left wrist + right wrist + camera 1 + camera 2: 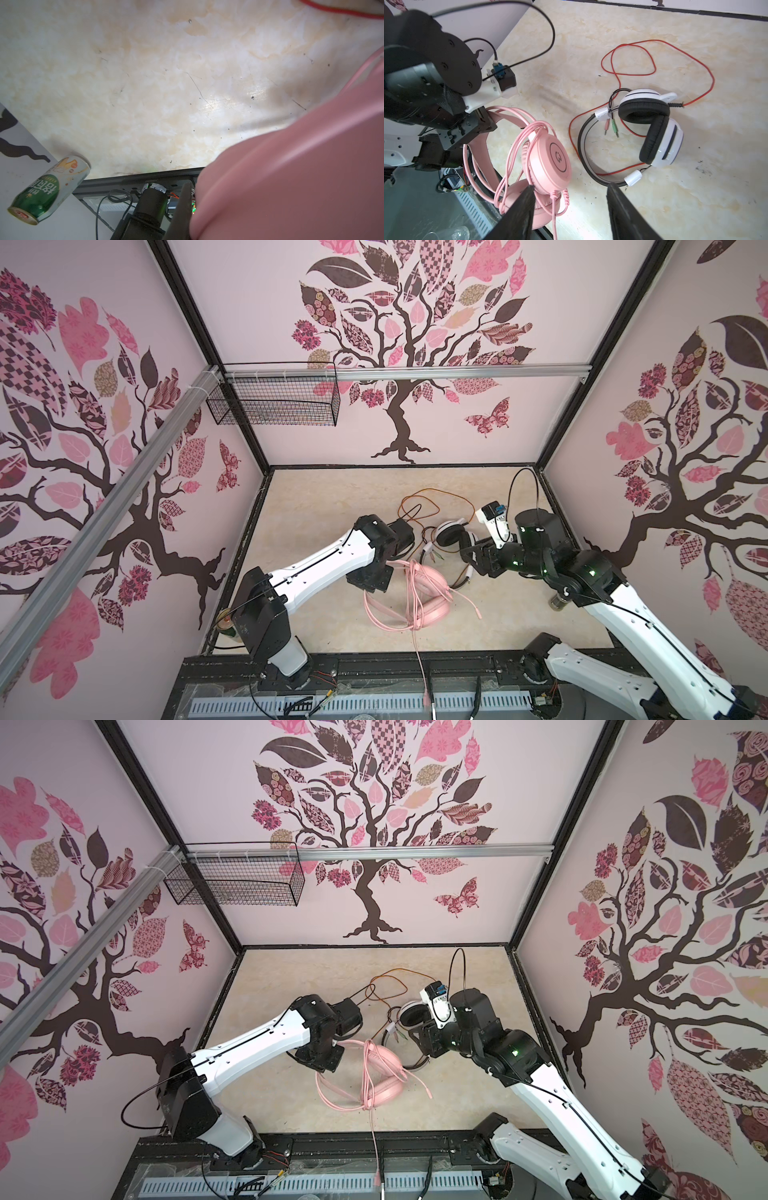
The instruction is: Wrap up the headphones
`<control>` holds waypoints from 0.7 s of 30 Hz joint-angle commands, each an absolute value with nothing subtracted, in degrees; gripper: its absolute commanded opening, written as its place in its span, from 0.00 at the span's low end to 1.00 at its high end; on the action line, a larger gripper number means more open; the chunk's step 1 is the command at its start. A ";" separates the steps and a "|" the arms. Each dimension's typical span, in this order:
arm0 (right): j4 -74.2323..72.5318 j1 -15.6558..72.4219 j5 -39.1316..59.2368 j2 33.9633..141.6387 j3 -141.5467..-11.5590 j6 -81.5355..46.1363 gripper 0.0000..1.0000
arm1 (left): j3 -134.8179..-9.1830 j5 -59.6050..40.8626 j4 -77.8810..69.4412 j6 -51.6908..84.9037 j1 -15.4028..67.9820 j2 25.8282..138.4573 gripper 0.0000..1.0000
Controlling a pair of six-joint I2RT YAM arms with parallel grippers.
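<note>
1. 2 headsets are in view: the pink headset [432,599] held up over the middle of the marbled table, and the white-and-black headset [654,128] lying just beyond it, toward the far right.
2. The left gripper [483,124] is clamped tight on the pink headband.
3. The pink cable [532,125] loops over the earcups, and 1 end trails off the near edge.
4. The orange-red cable [633,74] sprawls loose on the far side.
5. The right gripper [569,197] hangs beside the white-and-black headset, jaws apart, gripping nothing.
</note>
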State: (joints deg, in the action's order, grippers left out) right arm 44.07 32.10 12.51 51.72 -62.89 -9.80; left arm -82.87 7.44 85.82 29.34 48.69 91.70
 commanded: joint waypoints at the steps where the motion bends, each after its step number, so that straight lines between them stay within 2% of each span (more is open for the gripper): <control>1: 41.35 26.56 18.24 52.12 -60.87 -13.11 0.59 | -88.63 10.51 86.73 28.46 47.21 89.55 0.00; 3: 39.00 22.71 21.08 51.93 -57.73 -15.49 0.59 | -89.11 10.99 86.82 28.08 45.59 89.55 0.00; 10: 30.79 22.27 21.36 51.78 -47.42 -22.77 0.58 | -92.92 14.03 85.08 26.32 37.98 89.76 0.00; 16: 26.76 22.77 23.84 50.85 -41.55 -22.10 0.54 | -96.96 13.09 82.42 24.80 30.17 92.25 0.00; 18: 26.54 26.62 21.55 51.38 -40.39 -22.06 0.52 | -97.11 12.39 81.05 24.44 28.16 93.21 0.00; 21: 26.06 38.45 11.68 54.34 -39.73 -23.31 0.54 | -96.94 12.23 80.03 24.08 26.51 95.35 0.00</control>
State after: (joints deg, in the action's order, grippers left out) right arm 27.94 31.00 17.63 52.42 -39.75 -22.28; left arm -94.83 13.89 83.53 24.97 27.35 93.67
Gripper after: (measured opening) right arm 0.536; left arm 0.071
